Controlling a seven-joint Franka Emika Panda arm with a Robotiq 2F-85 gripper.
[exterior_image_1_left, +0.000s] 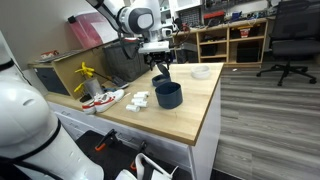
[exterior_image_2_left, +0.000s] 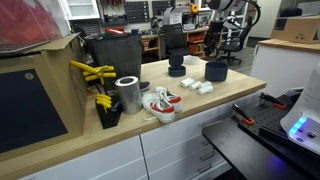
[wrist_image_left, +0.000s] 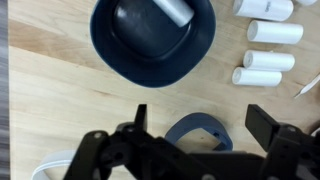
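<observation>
Dark blue cup (exterior_image_1_left: 168, 95), upright on wooden counter (exterior_image_1_left: 196, 108)

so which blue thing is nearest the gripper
The small bottomless ring, seen in the wrist view between the fingers of the open gripper. The wide bowl lies further off and has a pale cylinder in it.

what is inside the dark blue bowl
In the wrist view the bowl holds a pale grey cylinder lying on the dark rounded bottom. Most of the bowl's bottom is in plain sight.
</observation>
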